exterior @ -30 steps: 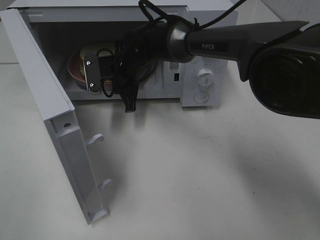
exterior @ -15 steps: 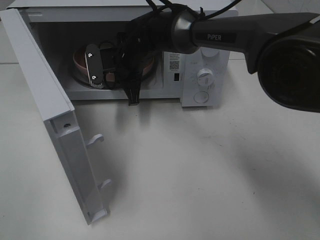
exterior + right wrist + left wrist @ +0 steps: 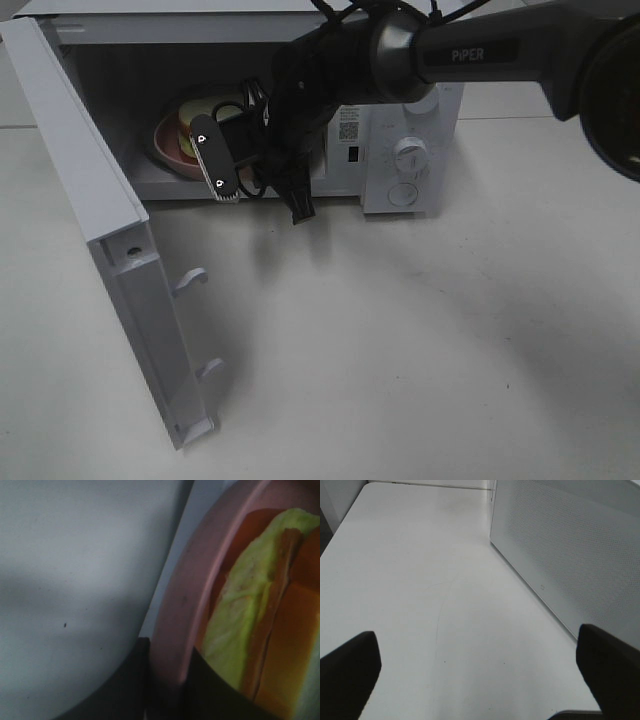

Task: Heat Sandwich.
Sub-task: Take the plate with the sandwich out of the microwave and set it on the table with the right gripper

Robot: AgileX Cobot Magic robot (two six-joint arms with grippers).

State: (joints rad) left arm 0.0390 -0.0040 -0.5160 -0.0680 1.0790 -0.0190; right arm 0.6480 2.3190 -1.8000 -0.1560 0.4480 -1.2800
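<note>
The sandwich [image 3: 196,112] lies on a round pink plate [image 3: 168,150] inside the open microwave [image 3: 410,100]. My right gripper [image 3: 212,158] reaches into the cavity from the right. In the right wrist view its dark fingers [image 3: 125,685] pinch the plate's rim [image 3: 175,605], one on each side, with the sandwich's [image 3: 235,630] yellow-green and orange filling just beyond. The right gripper [image 3: 167,680] is shut on the plate. My left gripper [image 3: 480,680] is open, its fingertips [image 3: 347,670] wide apart over bare white table beside a perforated white wall [image 3: 570,555].
The microwave door [image 3: 90,200] swings out to the left, reaching toward the table's front. Two knobs [image 3: 410,155] sit on the control panel at the right. The right arm [image 3: 480,50] crosses above the microwave's top. White table [image 3: 400,350] spreads in front.
The right gripper has shifted right and toward the microwave's opening, and the plate appears to have come with it. The right arm has moved up in the view.
</note>
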